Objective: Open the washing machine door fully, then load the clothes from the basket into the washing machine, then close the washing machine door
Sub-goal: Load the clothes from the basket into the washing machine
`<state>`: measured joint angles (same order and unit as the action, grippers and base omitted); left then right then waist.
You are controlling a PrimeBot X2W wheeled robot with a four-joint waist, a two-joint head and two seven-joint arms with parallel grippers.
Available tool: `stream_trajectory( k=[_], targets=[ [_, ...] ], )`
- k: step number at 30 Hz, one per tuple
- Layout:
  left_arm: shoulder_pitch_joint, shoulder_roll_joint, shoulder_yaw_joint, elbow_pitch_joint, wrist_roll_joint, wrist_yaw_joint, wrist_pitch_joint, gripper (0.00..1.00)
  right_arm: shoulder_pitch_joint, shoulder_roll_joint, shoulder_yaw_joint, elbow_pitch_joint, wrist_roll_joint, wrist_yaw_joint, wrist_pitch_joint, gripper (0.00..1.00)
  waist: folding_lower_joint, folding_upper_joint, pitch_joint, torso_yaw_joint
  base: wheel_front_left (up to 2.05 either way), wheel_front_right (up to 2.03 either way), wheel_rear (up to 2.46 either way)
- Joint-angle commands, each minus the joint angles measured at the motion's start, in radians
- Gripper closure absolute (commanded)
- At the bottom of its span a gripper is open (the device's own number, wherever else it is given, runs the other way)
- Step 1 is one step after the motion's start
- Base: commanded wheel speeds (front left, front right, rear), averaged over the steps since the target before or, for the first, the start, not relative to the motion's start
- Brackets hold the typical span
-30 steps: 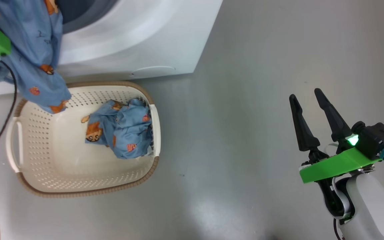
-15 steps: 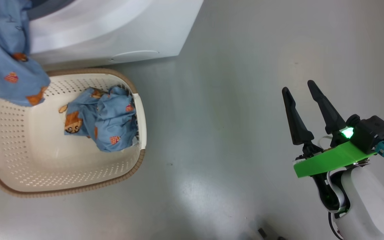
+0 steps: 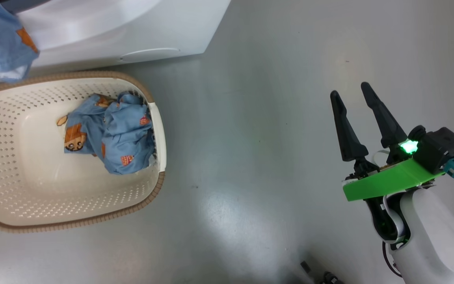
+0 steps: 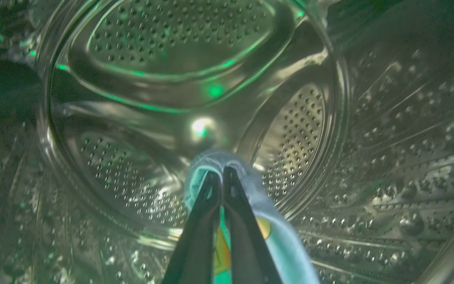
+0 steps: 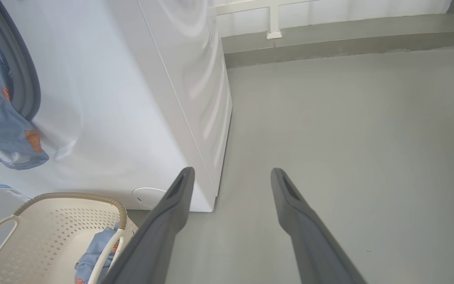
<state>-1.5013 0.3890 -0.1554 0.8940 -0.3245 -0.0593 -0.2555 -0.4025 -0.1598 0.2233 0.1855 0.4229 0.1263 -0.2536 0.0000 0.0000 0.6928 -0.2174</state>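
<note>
Clamping light blue cartoon-print cloth [image 4: 280,240] with left gripper [image 4: 220,172], fingers pressed together on it, inside perforated steel drum [image 4: 179,35] of big white boxy washing machine [image 3: 140,23]. Trailing out over grey rubber seal [image 5: 28,79], hem hanging down white front, at 10 o'clock in head view. Noting crumpled light blue clothes [image 3: 110,138] at 3 o'clock side of cream-white perforated plastic basket [image 3: 53,75], on grey floor [image 3: 250,118] just below machine. Holding right gripper [image 3: 349,90] spread wide and empty at 4 o'clock in head view, well apart from basket.
</note>
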Motion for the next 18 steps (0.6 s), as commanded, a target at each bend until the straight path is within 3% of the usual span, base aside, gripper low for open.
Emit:
stream_trajectory(
  k=[1, 13, 16, 18],
  targets=[
    [0.040, 0.042, 0.019, -0.022, 0.009, 0.003, -0.006, 1.00, 0.009, -0.002, 0.017, -0.026, 0.007, 0.004, -0.008, 0.00, 0.0000, 0.0000, 0.001, -0.003, 0.00, 0.00, 0.00],
    [0.010, 0.013, -0.021, 0.278, 0.037, -0.033, 0.021, 0.98, 0.023, 0.005, 0.026, -0.023, 0.012, 0.004, -0.008, 0.00, 0.0000, 0.0000, -0.022, -0.005, 0.00, 0.00, 0.00],
    [-0.009, 0.005, -0.030, 0.323, 0.034, -0.039, 0.038, 0.00, 0.025, 0.006, 0.027, -0.022, 0.012, 0.004, -0.008, 0.00, 0.0000, 0.0000, -0.028, -0.005, 0.00, 0.00, 0.00],
    [-0.017, 0.003, -0.031, 0.341, 0.029, -0.041, 0.042, 0.00, 0.024, 0.006, 0.027, -0.021, 0.013, 0.004, -0.008, 0.00, 0.0000, 0.0000, -0.031, -0.004, 0.00, 0.00, 0.00]
  ],
)
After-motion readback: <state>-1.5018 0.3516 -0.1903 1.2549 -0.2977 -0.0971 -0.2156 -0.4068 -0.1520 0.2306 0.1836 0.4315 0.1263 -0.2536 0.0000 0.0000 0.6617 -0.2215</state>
